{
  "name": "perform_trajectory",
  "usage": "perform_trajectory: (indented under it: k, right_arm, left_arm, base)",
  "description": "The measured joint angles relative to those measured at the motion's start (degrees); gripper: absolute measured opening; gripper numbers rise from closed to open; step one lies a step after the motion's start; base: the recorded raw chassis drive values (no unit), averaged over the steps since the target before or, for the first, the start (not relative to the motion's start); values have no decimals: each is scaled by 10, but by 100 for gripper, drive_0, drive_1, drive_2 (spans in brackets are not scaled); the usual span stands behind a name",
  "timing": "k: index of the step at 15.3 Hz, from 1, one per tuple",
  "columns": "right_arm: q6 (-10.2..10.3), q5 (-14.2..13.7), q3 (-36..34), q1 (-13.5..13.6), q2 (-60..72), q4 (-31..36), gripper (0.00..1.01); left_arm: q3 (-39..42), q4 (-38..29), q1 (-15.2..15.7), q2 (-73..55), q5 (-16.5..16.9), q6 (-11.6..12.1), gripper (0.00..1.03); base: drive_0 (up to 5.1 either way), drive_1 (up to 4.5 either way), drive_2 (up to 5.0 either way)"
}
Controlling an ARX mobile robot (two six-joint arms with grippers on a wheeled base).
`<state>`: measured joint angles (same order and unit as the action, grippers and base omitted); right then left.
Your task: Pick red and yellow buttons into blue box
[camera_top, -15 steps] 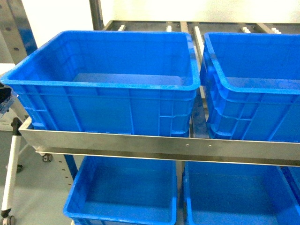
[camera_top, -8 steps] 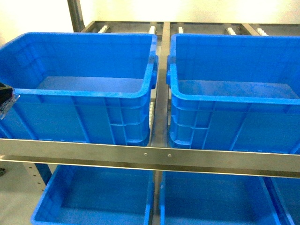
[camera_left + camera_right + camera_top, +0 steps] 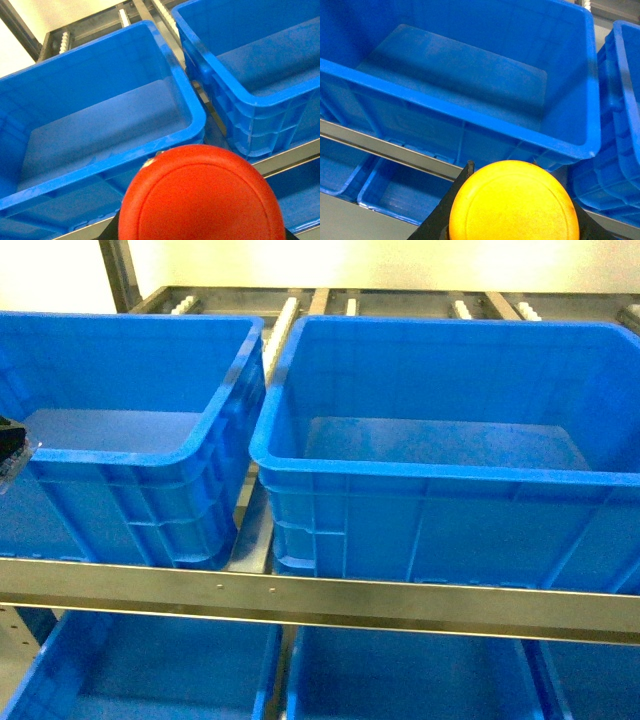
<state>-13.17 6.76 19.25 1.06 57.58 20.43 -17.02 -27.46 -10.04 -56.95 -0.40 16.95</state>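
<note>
both buttons, red and yellow, sit close under their wrist cameras.

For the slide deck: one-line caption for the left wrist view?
Red button fills the foreground, carried before two empty blue crates on a metal rack.

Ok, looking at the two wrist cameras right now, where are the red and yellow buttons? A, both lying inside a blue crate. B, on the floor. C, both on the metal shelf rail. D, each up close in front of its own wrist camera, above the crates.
D: the red button fills the bottom of the left wrist view and the yellow button the bottom of the right wrist view, with empty blue crates behind them.
</note>
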Motion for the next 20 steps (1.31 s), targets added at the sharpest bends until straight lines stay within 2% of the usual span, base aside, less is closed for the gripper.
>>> perform_trajectory:
  k: [2,7,13,16,20]
  right_arm:
    - [0,0,0,0,0,0,29]
    - [0,-3,0,0,0,-1,29]
    - [0,-2,0,0,-3,-1,29]
    - [0,-2,0,0,2,-3,29]
    - [0,2,0,0,0,0,29]
  left_arm:
    - [0,0,0,0,0,0,24]
    - [0,0,0,0,2,0,24]
    - [0,0,0,2,2,0,24]
    - [0,1,0,-2,1,0,24]
    - [0,0,1,0,-2,0,24]
  base:
    - [386,-70,-299]
    - [0,0,0]
    - [6,405,-394]
    - [0,0,0]
    - [414,-54,-338]
